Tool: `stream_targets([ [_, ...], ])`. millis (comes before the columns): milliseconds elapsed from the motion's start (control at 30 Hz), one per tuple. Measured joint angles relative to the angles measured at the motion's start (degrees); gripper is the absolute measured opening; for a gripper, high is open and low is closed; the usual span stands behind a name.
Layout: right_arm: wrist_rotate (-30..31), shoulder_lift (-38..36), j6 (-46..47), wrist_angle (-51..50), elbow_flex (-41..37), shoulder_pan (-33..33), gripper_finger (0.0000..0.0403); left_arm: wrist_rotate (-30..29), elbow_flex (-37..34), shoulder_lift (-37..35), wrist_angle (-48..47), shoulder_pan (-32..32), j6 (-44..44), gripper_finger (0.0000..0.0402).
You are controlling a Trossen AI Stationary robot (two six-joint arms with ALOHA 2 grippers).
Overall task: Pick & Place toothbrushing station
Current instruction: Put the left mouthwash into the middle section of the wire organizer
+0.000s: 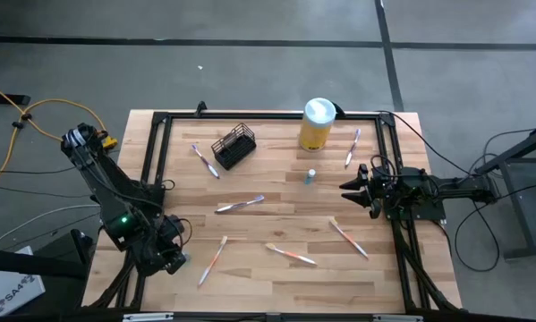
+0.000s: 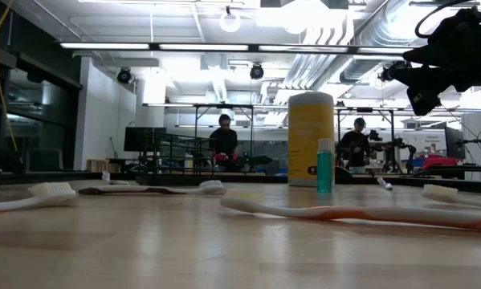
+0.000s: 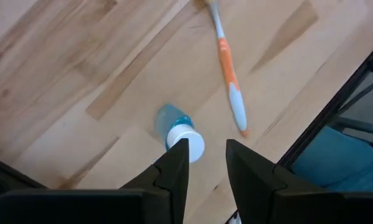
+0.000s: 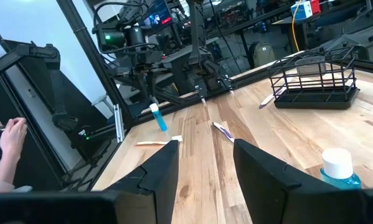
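Note:
The black wire-mesh holder (image 1: 233, 146) stands on its base on the wooden table, far left of centre; it also shows in the right wrist view (image 4: 314, 81). No gripper touches it. My right gripper (image 1: 346, 190) is open and empty above the table's right side, pointing toward the left edge (image 4: 206, 149). My left gripper (image 1: 180, 255) is open near the table's near left corner, pointing down (image 3: 207, 146). Just beside its fingertips is a small blue bottle with a white cap (image 3: 181, 132). I cannot tell whether a finger touches that bottle.
A yellow canister with a white lid (image 1: 316, 123) stands at the far middle. A second small blue bottle (image 1: 311, 176) stands in front of it. Several toothbrushes lie scattered, one (image 1: 241, 205) at the centre and one (image 3: 228, 74) near my left gripper. A black frame (image 1: 151, 152) borders the table.

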Motion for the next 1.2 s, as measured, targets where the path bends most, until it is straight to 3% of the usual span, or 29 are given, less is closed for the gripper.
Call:
stream_targets([
  [300, 0.02, 0.0, 0.0, 0.01, 0.0, 0.02, 0.0145, -0.15, 0.0, 0.16, -0.99, -0.75, -0.93, 0.0102],
  [533, 0.02, 0.01, 0.0, 0.02, 0.0, 0.01, 0.0145, 0.13, 0.2, 0.61, -2.26, -0.75, -0.46, 0.0124],
  [867, 0.01, 0.02, 0.0, 0.0, 0.0, 0.02, 0.0145, 1.85, 5.76, 7.6, -8.15, -0.75, 1.05, 0.0129],
  [1200, 0.02, 0.02, 0.0, 0.01, 0.01, 0.01, 0.0145, 1.81, 6.4, 9.47, -6.21, -1.08, 3.48, 0.0129],
])
